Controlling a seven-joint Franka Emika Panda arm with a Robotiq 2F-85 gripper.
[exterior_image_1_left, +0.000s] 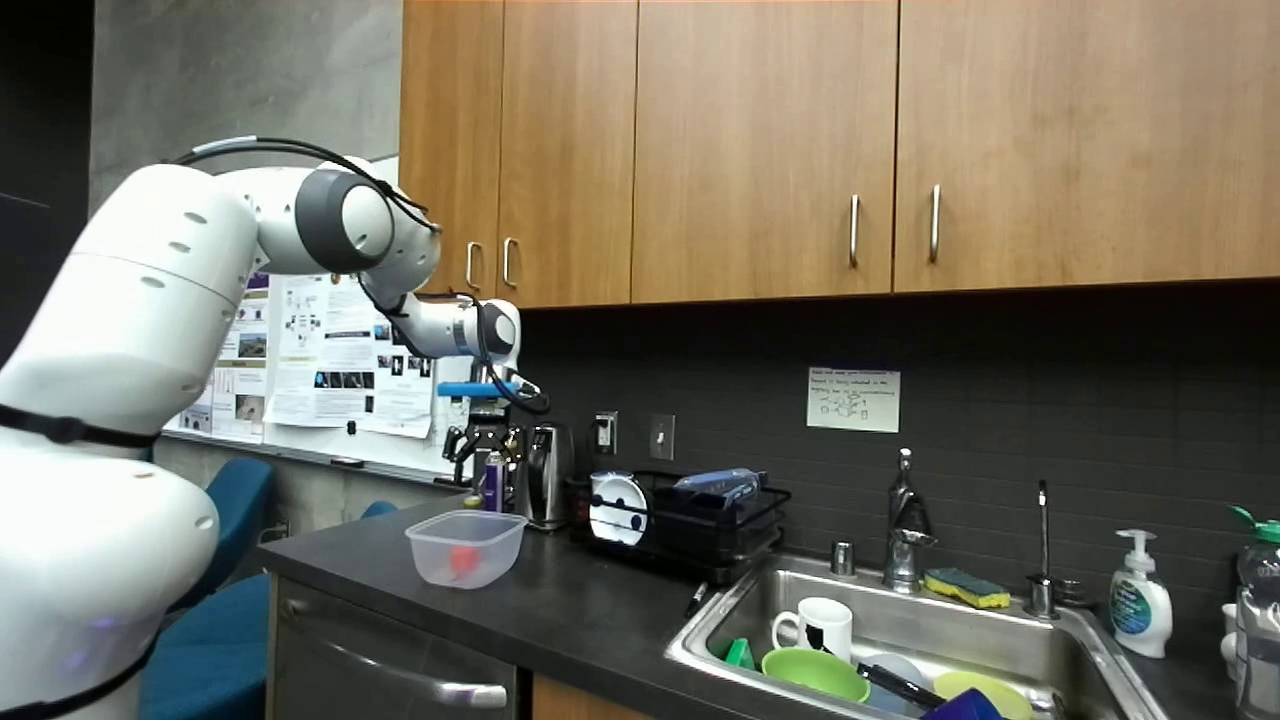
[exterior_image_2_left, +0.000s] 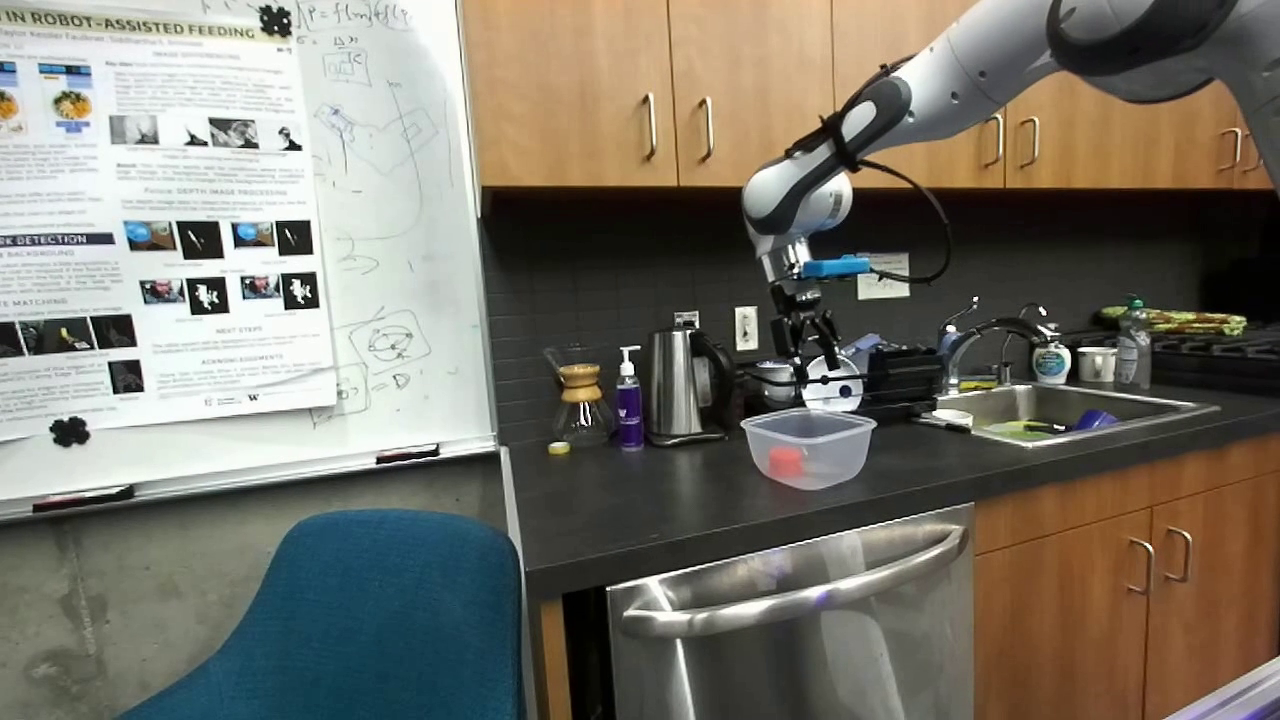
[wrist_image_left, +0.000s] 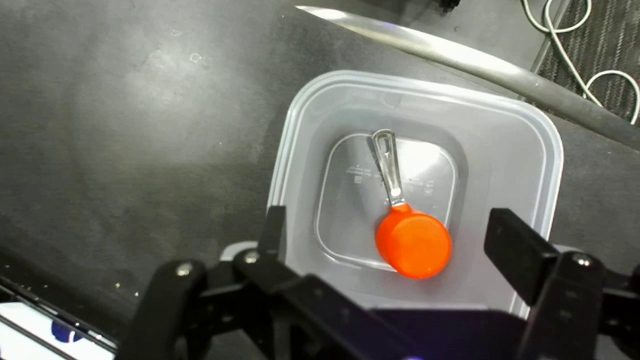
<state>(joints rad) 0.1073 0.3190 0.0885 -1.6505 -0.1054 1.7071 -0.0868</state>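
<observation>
my claw (wrist_image_left: 387, 227) hangs above the plastic box (wrist_image_left: 502, 165), and i see that its two fingers (wrist_image_left: 517, 255) are spread widely. inside this box lies the red-orange cup (wrist_image_left: 414, 242), on the bottom, apart from the fingers; its metal handle (wrist_image_left: 391, 175) points to the top edge of the wrist view. the box stands on the dark counter (wrist_image_left: 150, 140). in an exterior view, the steel kettle (exterior_image_2_left: 672, 385) stands near the box, with a purple soap bottle (exterior_image_2_left: 630, 408) just beside it. farther along the counter is the sink (exterior_image_1_left: 1000, 645), which holds a white mug (exterior_image_1_left: 824, 622) and a green bowl (exterior_image_1_left: 815, 672).
</observation>
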